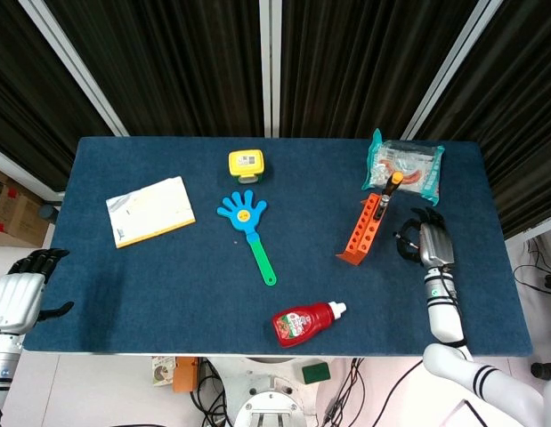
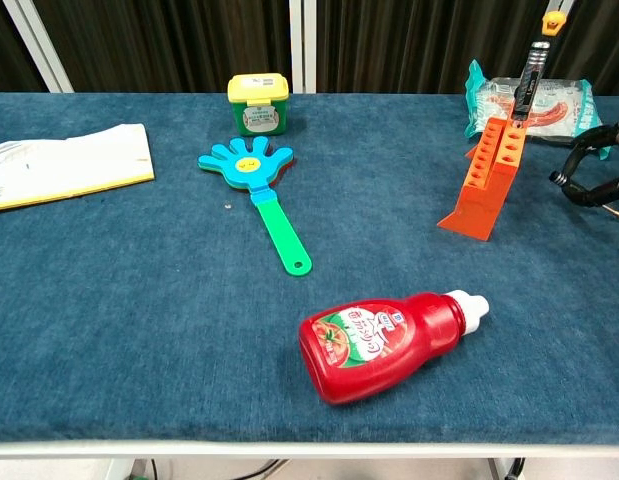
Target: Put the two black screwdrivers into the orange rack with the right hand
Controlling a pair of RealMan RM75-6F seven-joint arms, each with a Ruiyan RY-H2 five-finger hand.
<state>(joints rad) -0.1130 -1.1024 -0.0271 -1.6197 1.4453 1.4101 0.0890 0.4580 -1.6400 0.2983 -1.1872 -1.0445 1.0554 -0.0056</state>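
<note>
Right hand [image 1: 433, 243], which I held just beside the orange rack [image 1: 363, 229], had fingers curled with contents I could not tell, one black screwdriver [image 2: 532, 76] stood in the rack's far end, and a sideways brush risked toppling both.

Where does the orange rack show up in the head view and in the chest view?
Head view: the orange rack lies right of center, left of the right hand.
Chest view: the rack stands at upper right, its low end toward the camera.
Shared landmark: a black screwdriver with an orange top stands in the rack's far end, in front of the snack bag.
</note>
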